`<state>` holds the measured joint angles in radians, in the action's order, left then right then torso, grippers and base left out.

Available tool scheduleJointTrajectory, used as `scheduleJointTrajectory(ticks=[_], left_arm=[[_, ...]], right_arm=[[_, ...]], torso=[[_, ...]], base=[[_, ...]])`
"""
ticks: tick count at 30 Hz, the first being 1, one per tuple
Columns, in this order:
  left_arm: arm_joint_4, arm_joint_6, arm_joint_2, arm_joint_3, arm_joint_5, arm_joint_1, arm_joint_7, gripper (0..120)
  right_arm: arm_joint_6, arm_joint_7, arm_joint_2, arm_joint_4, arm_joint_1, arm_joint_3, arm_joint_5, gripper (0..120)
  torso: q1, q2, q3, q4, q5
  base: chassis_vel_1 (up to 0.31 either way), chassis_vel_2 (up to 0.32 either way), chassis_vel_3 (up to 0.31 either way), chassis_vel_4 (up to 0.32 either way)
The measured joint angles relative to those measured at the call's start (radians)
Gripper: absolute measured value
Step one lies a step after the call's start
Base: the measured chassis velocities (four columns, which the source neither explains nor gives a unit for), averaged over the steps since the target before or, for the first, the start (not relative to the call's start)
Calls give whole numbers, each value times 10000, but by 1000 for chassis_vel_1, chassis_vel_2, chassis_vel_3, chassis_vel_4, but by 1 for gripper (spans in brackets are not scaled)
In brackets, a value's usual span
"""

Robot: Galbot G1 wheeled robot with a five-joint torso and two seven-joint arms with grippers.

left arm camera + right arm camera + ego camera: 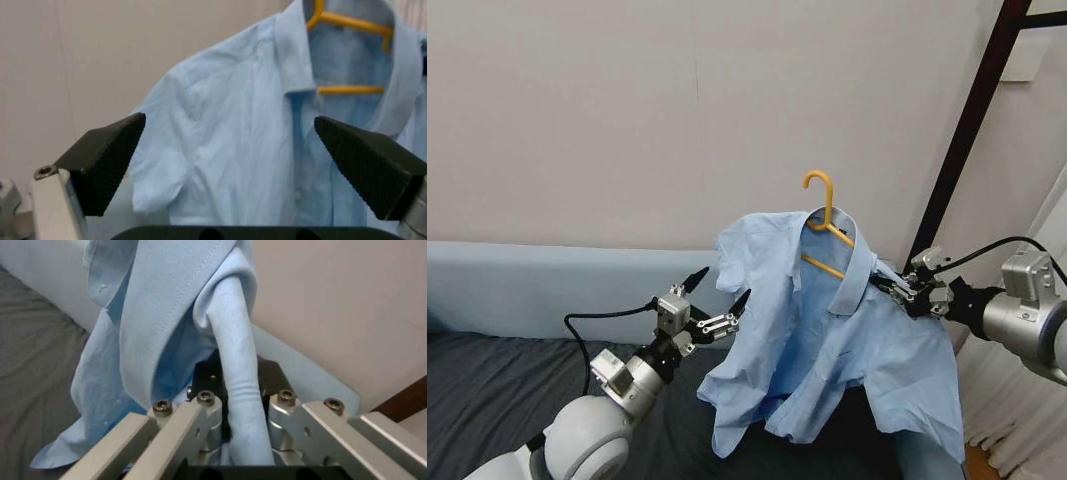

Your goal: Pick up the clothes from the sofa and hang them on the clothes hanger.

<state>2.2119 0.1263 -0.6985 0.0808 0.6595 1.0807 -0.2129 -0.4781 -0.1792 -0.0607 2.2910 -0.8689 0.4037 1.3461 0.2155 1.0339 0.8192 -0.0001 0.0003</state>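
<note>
1. My left gripper (722, 284), fingers apart, hangs just left of the shirt (827, 340).
2. My right gripper (905, 293) is clamped on its right shoulder; the shirt drapes downward on the yellow hanger (827, 205).

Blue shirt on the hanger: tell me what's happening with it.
The right gripper is shut on a bunched fold of the light blue shirt at one shoulder, holding it up above the dark sofa. The yellow hanger sits inside the collar, its hook free against the wall and caught on nothing. The left gripper is open beside the other sleeve, not touching it.
</note>
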Motion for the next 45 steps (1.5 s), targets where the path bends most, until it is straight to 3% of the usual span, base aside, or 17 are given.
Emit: scheduleJointTrajectory(ticks=[5, 12, 13, 18, 20, 22, 24, 36, 45], left_arm=[[-1, 38, -199, 465, -392, 1460, -415, 100], [-102, 202, -615, 1005, -668, 2337, -598, 100], [-307, 434, -1128, 1549, -854, 3086, -713, 100], [-494, 797, -1622, 2073, -1093, 3780, -735, 100], [-657, 1357, -2290, 2739, -1276, 5024, -604, 100], [-729, 1569, -2488, 2908, -1396, 5412, -531, 100], [-948, 2410, -3167, 3214, -1742, 6284, -334, 100], [-1056, 2710, -3330, 3218, -1830, 6383, -292, 100], [-1054, 2680, -3305, 3190, -1814, 6339, -284, 100]], right_arm=[[-253, -308, 89, 189, -3, 345, 218, 7], [-441, -598, 12, 360, -10, 548, 341, 7], [-450, -808, -227, 492, -67, 580, -37, 7], [-417, -994, -501, 589, -123, 514, -387, 7], [-475, -1292, -939, 701, -223, 426, -915, 7], [-527, -1486, -1102, 744, -241, 411, -986, 7], [-564, -1781, -1322, 874, -300, 390, -1334, 7], [-1421, -3474, -918, 1468, -223, 759, -518, 7], [-2550, -6855, 324, 1948, 15, 2123, 2912, 7]], torso=[[0, 0, 0, 1, -2], [0, 0, 1, 1, -3], [0, 0, 1, 1, -1], [0, 0, 1, 1, 0], [0, 0, 1, 3, 0], [-1, 0, 2, 3, 0], [-1, 0, 1, 3, 0], [1, 0, 2, 1, 1], [1, 0, 2, 0, 1]], base=[[0, 0, 0, 0], [0, 0, 0, 0], [0, 0, 0, 0], [0, 0, 0, 0], [0, 0, 0, 0], [0, 0, 0, 0], [0, 0, 0, 0], [0, 0, 0, 0], [0, 0, 0, 0]])
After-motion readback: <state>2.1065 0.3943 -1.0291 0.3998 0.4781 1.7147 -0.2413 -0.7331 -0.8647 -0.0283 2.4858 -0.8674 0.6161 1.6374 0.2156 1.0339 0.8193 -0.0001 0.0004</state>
